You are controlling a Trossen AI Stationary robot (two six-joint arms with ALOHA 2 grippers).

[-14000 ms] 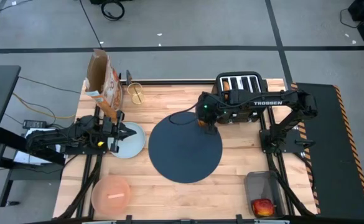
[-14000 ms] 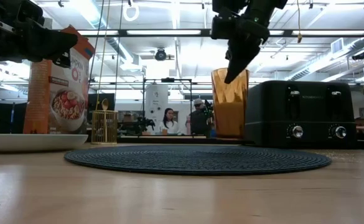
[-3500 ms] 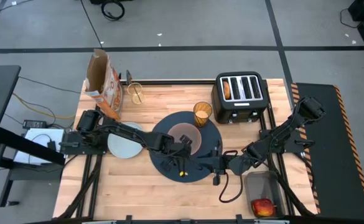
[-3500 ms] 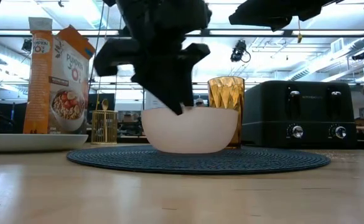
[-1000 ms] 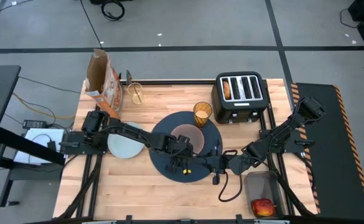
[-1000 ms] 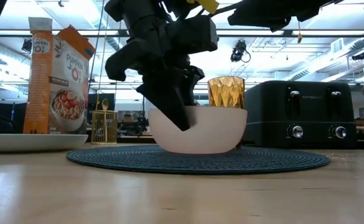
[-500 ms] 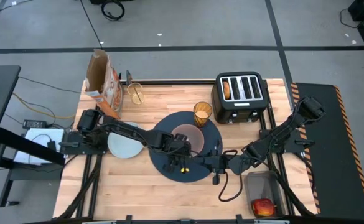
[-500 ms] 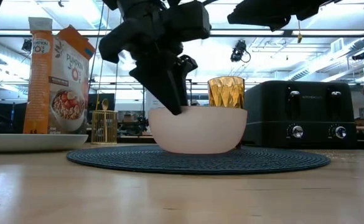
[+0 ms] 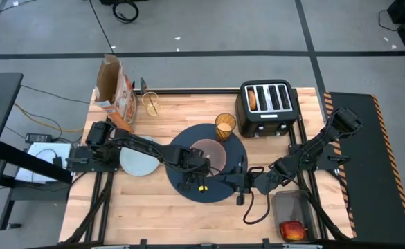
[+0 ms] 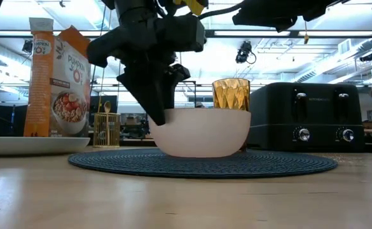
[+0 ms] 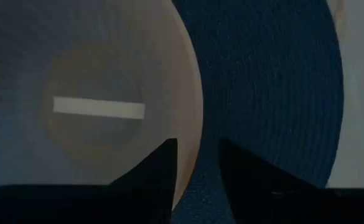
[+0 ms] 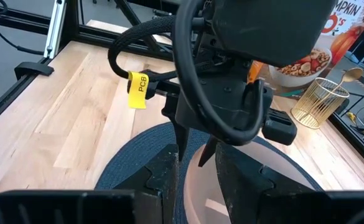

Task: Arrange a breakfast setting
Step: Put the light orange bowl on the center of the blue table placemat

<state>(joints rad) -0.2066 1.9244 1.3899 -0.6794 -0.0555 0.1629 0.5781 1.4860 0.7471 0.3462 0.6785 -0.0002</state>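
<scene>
**Bowl down on the mat – left jaws let go**

High view: the left gripper [image 9: 196,166] reaches across the pale-blue plate [image 9: 136,159] to the near-left rim of the pink bowl [image 9: 209,153], which sits about mid-way on the dark-blue mat [image 9: 187,142]. The amber tumbler [image 9: 224,126] is at the mat's far edge, just beside the bowl. The right gripper [image 9: 235,181] waits low over the mat's right-front edge. The bagel [image 9: 253,100] is in the toaster [image 9: 271,104]; the red apple [image 9: 292,229] is in a clear tub at the front right corner, well apart.

Low view: a second ago the bowl [image 10: 201,133] was tipped up; now it sits flat on the mat [image 10: 268,164]. The left gripper [image 10: 159,117] has slid to its left rim. Reads as placement done.

Left wrist view: the left gripper's [image 11: 197,146] jaws stand apart either side of the bowl [image 11: 94,81] rim, not pinching it.

Right wrist view: the right gripper's [image 12: 197,158] jaws are part open, holding nothing.

Still to place, I'd say: plate, spoon [image 10: 107,107] in its wire holder, apple, bagel. Obstacles – both arms crowd the mat, and the tumbler [image 10: 231,94] sits close behind the bowl, so lift clear before swinging away.
</scene>
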